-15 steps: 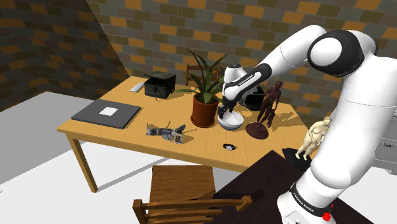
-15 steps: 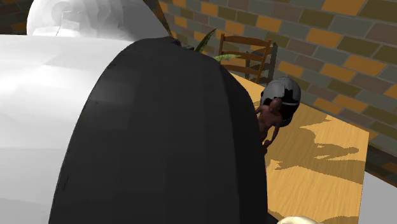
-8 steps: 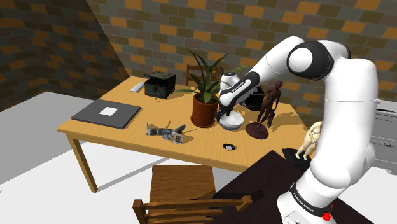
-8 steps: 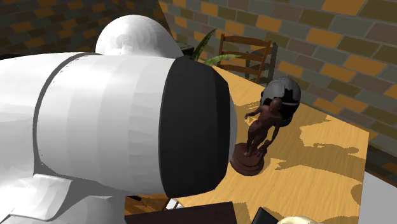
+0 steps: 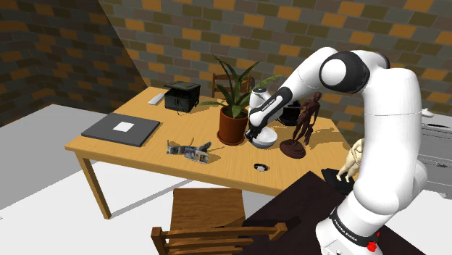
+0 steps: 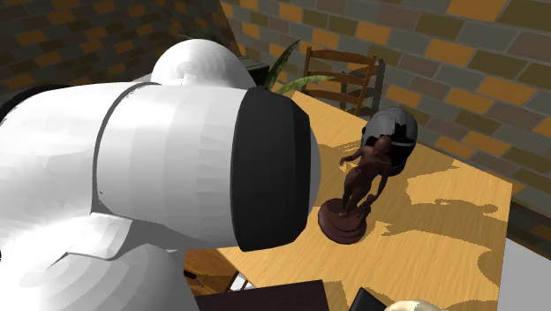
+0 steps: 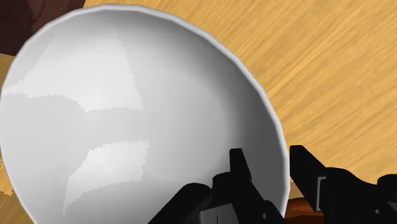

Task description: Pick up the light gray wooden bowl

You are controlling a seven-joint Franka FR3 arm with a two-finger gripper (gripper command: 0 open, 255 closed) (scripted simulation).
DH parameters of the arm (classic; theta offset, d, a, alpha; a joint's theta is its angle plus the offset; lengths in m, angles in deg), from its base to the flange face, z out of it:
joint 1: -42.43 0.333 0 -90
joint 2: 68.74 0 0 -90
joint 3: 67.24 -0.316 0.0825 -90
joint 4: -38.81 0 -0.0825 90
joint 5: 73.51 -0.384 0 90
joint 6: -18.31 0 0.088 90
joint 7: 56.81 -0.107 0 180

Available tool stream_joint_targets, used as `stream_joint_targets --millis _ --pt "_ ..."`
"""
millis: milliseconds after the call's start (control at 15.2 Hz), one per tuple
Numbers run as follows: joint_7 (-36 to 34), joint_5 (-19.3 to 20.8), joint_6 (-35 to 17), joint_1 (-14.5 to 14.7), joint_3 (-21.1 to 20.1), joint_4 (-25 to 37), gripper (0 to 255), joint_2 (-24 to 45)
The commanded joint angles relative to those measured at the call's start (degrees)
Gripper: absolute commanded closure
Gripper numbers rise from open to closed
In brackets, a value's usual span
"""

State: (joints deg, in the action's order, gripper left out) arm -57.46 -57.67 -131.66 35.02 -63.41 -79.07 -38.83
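**Gripper straddles the rim of a pale bowl set between plant and figurine**

The bowl [image 5: 265,138] is drawn plain: a smooth, glossy shell, white shading to light grey, with soft bright patches across its inner wall and a thin, even rim. In the wrist view the bowl [image 7: 127,121] is a wide, round, fairly deep basin.

It stands upright on the wooden tabletop [image 5: 217,156] with its mouth facing straight up. Being round, it has no long axis and points no way along the surface. In the shoulder view it sits between the potted plant [image 5: 233,124] on that view's left and the dark brown figurine [image 5: 303,124] on its right, close to both.

The gripper [image 5: 253,135] comes down at the bowl's plant-side edge. Seen from the wrist, the gripper [image 7: 267,151] has its fingers spread. One finger reaches inside the basin and the other stands outside over the tabletop [image 7: 331,76], so the rim passes between them. A gap shows between the inner finger and the wall, so the bowl is not clasped.

In the second exterior view the white arm [image 6: 177,194] looms in front, with the figurine [image 6: 358,190] beyond it.
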Motion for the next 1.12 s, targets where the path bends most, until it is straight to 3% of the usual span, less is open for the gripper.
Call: stream_joint_targets --millis 0,462,1056 --pt "-0.03 0.01 -0.05 0.01 0.01 0.03 255 0.07" --pt "-0.05 0.02 -0.06 0.03 0.0 -0.03 255 0.02" --pt "1.48 -0.99 5.0 -0.32 -0.65 -0.66 255 -5.73"
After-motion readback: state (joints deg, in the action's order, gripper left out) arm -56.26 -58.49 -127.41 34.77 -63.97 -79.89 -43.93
